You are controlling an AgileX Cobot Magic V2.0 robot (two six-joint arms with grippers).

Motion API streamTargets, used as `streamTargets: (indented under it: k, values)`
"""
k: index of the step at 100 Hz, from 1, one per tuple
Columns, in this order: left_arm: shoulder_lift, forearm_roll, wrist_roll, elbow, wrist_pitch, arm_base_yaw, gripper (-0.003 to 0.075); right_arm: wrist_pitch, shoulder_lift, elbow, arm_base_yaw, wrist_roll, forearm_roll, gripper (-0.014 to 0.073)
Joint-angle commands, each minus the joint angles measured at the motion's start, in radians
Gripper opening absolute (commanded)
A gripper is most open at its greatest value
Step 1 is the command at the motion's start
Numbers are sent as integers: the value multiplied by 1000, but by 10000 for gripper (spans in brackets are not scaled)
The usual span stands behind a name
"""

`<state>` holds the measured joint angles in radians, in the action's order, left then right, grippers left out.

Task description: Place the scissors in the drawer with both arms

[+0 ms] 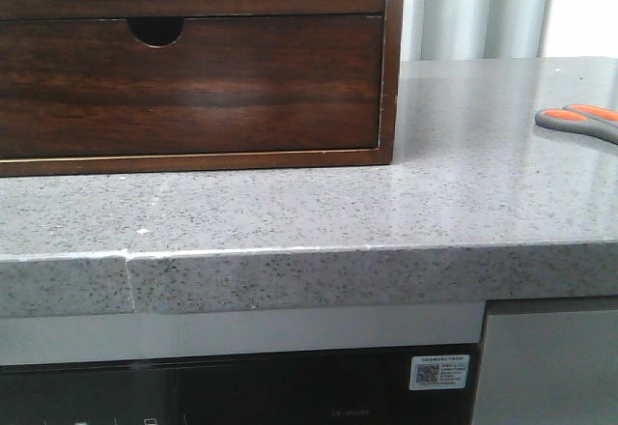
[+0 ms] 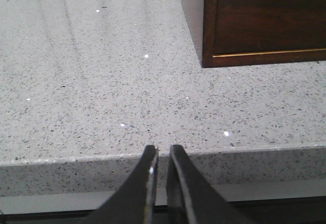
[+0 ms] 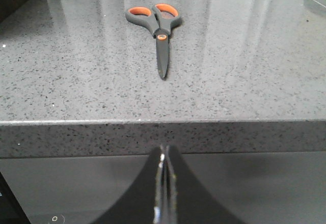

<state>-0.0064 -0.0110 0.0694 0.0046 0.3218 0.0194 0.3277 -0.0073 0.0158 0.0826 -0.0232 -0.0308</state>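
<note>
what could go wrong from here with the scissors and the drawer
1. The scissors lie flat and closed on the stone counter; the shut right gripper may skid off them.
2. No drawer stands open on the cabinet, and the left gripper hangs below the counter edge.
</note>
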Motion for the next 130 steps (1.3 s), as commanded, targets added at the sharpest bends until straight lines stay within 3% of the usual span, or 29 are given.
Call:
streamTargets:
  k: [1, 79, 97, 130]
  values:
    - [-32, 1, -10, 17, -66, -7, 3, -23, -24, 12, 6, -8, 5, -96]
    - [-32, 11, -10, 17, -86, -7, 3, -25, -24, 12, 6, -8, -1, -96]
    - [-32, 11, -10, 17, -93, -7, 3, -29, -24, 12, 6, -8, -84, -96]
    - [-32, -19, -10, 15, -222, -7, 3, -321, -24, 12, 8, -10, -94, -96]
